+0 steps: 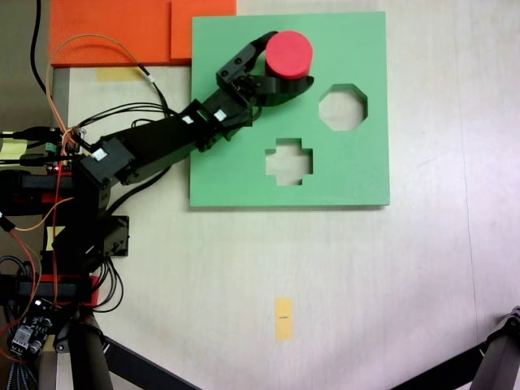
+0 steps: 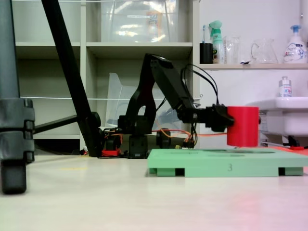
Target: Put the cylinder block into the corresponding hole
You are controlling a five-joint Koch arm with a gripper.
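The red cylinder block is held upright over the back part of the green foam board. My gripper is shut on it, with one black finger on each side. In the side fixed view the cylinder block hangs just above the board's top, and the gripper grips it from the left. The round hole is hidden, and I cannot tell whether it lies under the block. An octagonal cutout and a cross cutout are open to the right of and in front of the block.
Orange foam sheets lie past the board's back left corner. The arm's base and loose wires fill the left edge. A yellow tape mark is on the table in front. Tripod legs stand close to the side camera.
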